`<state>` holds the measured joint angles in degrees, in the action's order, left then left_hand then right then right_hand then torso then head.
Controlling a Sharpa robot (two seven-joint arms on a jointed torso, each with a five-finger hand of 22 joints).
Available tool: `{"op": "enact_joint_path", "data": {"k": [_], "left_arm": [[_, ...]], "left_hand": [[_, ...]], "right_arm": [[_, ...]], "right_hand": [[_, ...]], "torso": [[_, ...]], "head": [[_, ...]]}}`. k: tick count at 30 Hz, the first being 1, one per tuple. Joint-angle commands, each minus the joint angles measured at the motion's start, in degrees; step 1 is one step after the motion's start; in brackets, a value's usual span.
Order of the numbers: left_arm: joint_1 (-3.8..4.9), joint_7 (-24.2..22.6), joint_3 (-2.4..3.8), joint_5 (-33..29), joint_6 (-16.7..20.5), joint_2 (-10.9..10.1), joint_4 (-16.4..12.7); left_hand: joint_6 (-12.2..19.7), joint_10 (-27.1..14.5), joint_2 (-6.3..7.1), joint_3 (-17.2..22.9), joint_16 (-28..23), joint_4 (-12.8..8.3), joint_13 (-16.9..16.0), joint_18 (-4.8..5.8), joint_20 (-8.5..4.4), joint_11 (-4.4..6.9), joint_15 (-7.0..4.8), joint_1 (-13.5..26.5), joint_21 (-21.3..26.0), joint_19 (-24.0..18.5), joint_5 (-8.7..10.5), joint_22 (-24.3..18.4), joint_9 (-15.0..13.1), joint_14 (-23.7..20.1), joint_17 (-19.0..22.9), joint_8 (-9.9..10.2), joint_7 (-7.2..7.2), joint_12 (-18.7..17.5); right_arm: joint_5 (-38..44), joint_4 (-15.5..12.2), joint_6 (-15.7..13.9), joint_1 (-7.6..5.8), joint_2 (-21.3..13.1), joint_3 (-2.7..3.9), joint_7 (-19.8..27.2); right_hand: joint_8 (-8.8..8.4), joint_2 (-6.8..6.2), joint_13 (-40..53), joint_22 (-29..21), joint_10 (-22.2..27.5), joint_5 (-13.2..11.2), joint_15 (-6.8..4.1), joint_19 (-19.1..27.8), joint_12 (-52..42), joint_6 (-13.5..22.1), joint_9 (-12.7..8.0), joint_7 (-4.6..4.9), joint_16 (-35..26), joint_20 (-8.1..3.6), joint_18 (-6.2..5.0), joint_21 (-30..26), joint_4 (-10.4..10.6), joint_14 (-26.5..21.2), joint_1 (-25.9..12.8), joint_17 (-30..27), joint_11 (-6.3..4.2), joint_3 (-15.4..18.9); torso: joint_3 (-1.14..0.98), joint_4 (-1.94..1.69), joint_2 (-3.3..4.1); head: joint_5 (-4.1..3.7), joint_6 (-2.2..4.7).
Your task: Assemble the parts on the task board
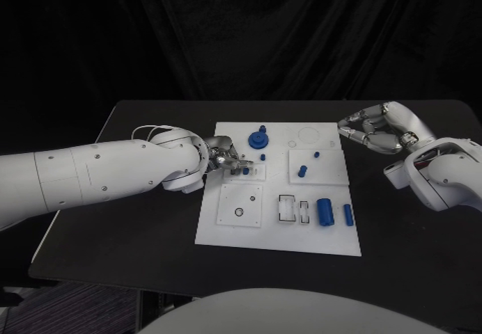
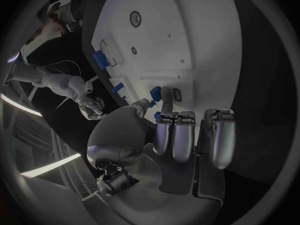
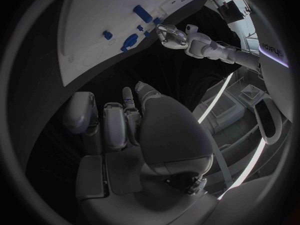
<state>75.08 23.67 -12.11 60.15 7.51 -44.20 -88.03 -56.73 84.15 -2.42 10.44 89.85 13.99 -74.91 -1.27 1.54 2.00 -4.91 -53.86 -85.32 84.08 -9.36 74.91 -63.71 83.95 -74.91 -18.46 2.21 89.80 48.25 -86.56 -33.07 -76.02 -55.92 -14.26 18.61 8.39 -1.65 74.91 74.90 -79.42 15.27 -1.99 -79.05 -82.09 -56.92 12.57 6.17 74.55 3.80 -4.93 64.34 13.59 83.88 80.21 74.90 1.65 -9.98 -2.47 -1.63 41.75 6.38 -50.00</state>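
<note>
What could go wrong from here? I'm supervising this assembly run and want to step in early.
The left hand seems to pinch a small blue part over the white task board; a shallow pinch could let it slip or tilt. Its fingers also work close to the blue round gear-like part, which they might knock. The right hand hovers off the board edge, curled.

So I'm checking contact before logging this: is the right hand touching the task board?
Apart. In the head view the right hand sits by the task board's far right corner, with its fingertips raised above it.
</note>
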Motion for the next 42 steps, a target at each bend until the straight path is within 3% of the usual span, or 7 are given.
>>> {"op": "enact_joint_path", "data": {"k": [1,9,15,20,25,31,42], "left_arm": [[0.77,-1.55,0.05,-0.24,3.04,-0.81,-1.0],[5.31,-4.03,0.05,-0.24,3.72,-2.04,-1.89],[7.12,-5.28,0.04,-0.24,0.72,-1.86,-0.43],[7.61,-5.62,0.04,-0.24,-2.58,-0.89,2.12],[7.73,-3.85,0.04,-0.21,-5.19,0.35,4.71],[7.76,-1.52,0.03,-0.19,-7.28,2.12,7.61],[7.56,0.87,0.03,-0.18,-10.25,5.35,12.49]], "left_hand": [[0.09,5.85,0.04,-0.55,0.15,-0.07,-15.09,-0.45,-0.1,0.22,-0.2,-0.97,-0.3,1.77,-0.65,9.8,-0.88,6.05,-15.09,-0.45,-0.49,0.2],[0.08,5.85,-0.24,-0.89,0.15,-1.1,-15.09,-0.23,-0.3,0.48,-0.4,-3.94,-0.85,2.32,-2.41,10.57,-3.35,6.05,-15.09,-1.89,-0.84,0.2],[0.27,5.85,-0.62,-0.82,0.15,-1.38,-15.09,-0.11,-0.35,0.57,-0.46,-5.08,-1.14,2.59,-2.57,10.96,-4.19,6.05,-15.09,-2.34,-0.97,0.2],[0.3,5.85,-1.27,-0.41,0.15,-1.91,-15.09,0.07,-0.46,0.74,-0.58,-7.02,-1.62,3.02,-2.95,11.58,-5.18,6.05,-15.09,-2.9,-1.19,0.2],[0.49,5.85,-1.06,-0.43,0.15,-2.21,-15.09,0.04,-0.5,0.78,-0.62,-7.72,-1.53,2.92,-3.1,11.5,-5.46,6.05,-15.09,-2.96,-1.21,0.2],[0.57,5.85,-0.88,-0.53,0.15,-2.28,-15.09,-0.01,-0.52,0.78,-0.63,-7.88,-1.4,2.8,-3.13,11.36,-5.56,6.05,-15.09,-2.97,-1.19,0.2],[0.88,5.85,-0.59,-1.94,0.15,-0.84,-15.09,-0.16,-0.45,0.58,-0.49,-6.87,-0.99,2.43,-1.46,10.98,-6.22,6.05,-15.09,-3.0,-0.93,0.2]], "right_arm": [[0.21,-0.14,0.17,0.15,-0.12,0.04,-1.12],[0.21,-0.14,0.06,0.14,-0.09,0.04,-1.16],[0.21,-0.07,0.04,0.14,-0.02,0.04,-1.25],[0.21,-0.03,0.18,0.14,0.04,0.04,-1.32],[0.21,0.05,0.25,0.14,0.13,0.04,-1.28],[0.21,0.15,0.39,0.15,0.27,0.04,-1.22],[0.21,0.22,0.53,0.15,0.41,0.04,-1.03]], "right_hand": [[-0.32,0.45,1.11,3.16,0.3,0.42,-0.37,-0.28,0.31,0.07,-0.07,0.02,-0.23,0.04,-0.83,-0.31,0.25,1.71,-0.18,2.87,-0.08,-0.28],[-0.35,0.6,1.06,3.15,0.32,0.53,-0.35,-0.32,0.32,0.06,-0.07,0.03,-0.21,0.04,-0.82,-0.36,0.49,1.73,-0.48,2.87,-0.05,-0.27],[-0.36,0.66,1.11,3.15,0.27,0.6,-0.35,-0.34,0.29,0.06,-0.07,0.03,-0.25,0.05,-0.82,-0.37,0.56,1.73,-0.55,2.83,-0.05,-0.29],[-0.39,0.84,1.06,3.14,0.29,0.8,-0.35,-0.37,0.31,0.07,-0.08,0.02,-0.23,0.05,-0.81,-0.41,0.72,1.74,-0.71,2.83,-0.06,-0.35],[-0.42,0.95,1.04,3.14,0.3,1.02,-0.35,-0.39,0.31,0.08,-0.08,0.0,-0.21,0.05,-0.81,-0.44,0.77,1.75,-0.74,2.84,-0.07,-0.43],[-0.49,1.09,1.04,3.1,0.28,1.72,-0.37,-0.41,0.29,0.12,-0.09,-0.02,-0.22,0.04,-0.83,-0.59,0.79,1.76,-0.73,2.8,-0.1,-0.61],[-0.53,1.16,1.0,3.1,0.29,2.72,-0.4,-0.49,0.29,0.09,-0.08,-0.04,-0.22,0.01,-0.83,-0.68,0.63,1.77,-0.56,2.75,-0.14,-0.91]], "torso": [[-0.03,0.01,0.01],[-0.01,0.01,0.01],[-0.22,0.13,-0.06],[-0.11,0.02,0.01],[-0.22,0.09,-0.1],[-0.03,0.03,-0.08],[0.05,0.08,-0.07]], "head": [[-0.08,0.0],[-0.27,0.17],[0.09,0.34],[-0.03,0.82],[0.18,0.96],[0.19,1.2],[0.32,1.19]]}}
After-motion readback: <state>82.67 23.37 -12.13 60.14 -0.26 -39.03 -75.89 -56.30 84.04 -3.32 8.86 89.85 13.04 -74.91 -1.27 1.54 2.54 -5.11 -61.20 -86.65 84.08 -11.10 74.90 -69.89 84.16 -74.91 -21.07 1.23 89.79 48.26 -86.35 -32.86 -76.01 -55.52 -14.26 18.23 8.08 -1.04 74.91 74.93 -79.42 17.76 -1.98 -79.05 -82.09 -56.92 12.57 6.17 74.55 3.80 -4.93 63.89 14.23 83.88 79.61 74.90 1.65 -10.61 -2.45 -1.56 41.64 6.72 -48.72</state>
